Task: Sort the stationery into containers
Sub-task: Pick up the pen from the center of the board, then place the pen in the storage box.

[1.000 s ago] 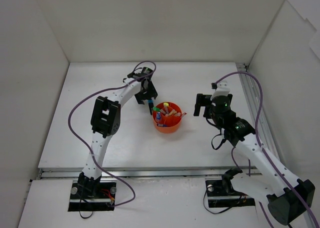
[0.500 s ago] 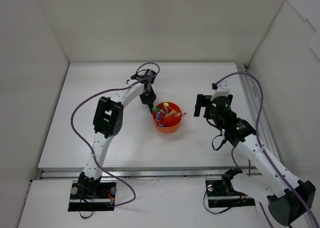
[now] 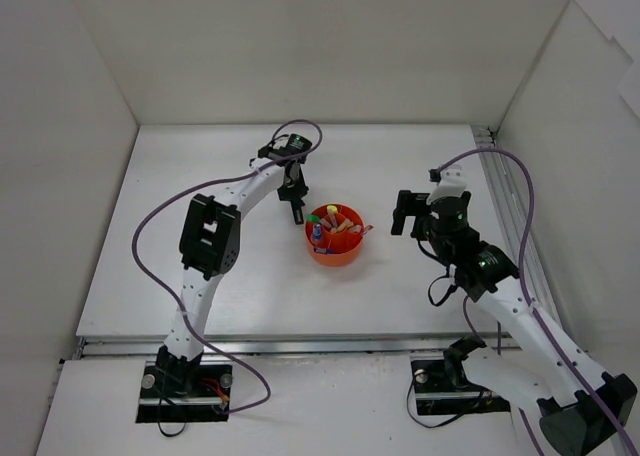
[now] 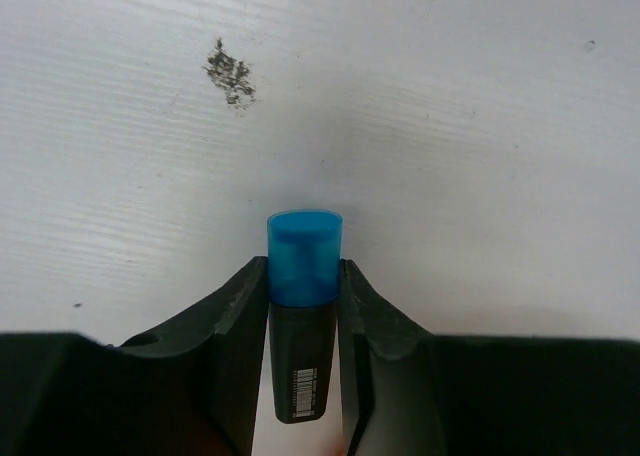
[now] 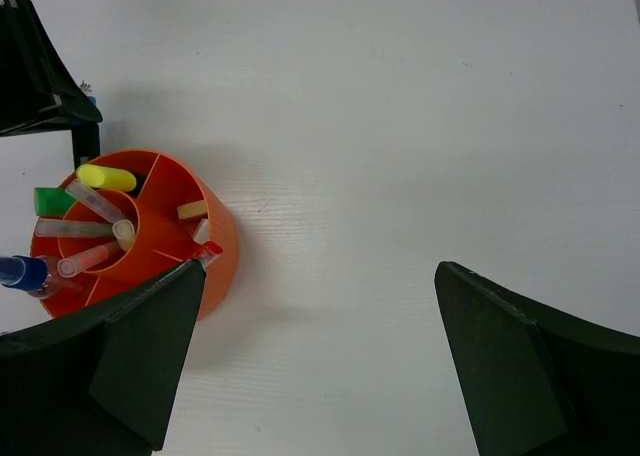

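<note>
- Where both arms reach out from the near edge, the white desk lies flat and matte with a faint grain. It is broad and bare to the left of the left tool and beyond both tools up to the back wall.
- Plain white walls close the desk at the left, back and right. A metal rail runs along the right edge, to the right of the right tool.
- The orange tub is round, low, smooth plastic with a central ring and divided compartments. It stands between the two tools, just right of the left tool and well apart from the right one.
- The right tool hangs over bare desk, its dark wedge-shaped fingers spread wide with nothing between them. In its wrist view the tub sits by its left finger.
- The left tool is clamped on the blue-capped highlighter, its black fingers pressing both sides at the base of the cap.
- That highlighter has a black body with a small barcode label and a translucent blue, oval-ended cap pointing up, away from the desk. Whether the body touches the desk cannot be told.
- Inside the tub lie a yellow-capped highlighter, a green-capped highlighter, a blue-white marker, clear thin pens in the central ring, and a pale eraser.
- A grey smudge marks the desk beyond the left tool's tips, slightly to their left.
</note>
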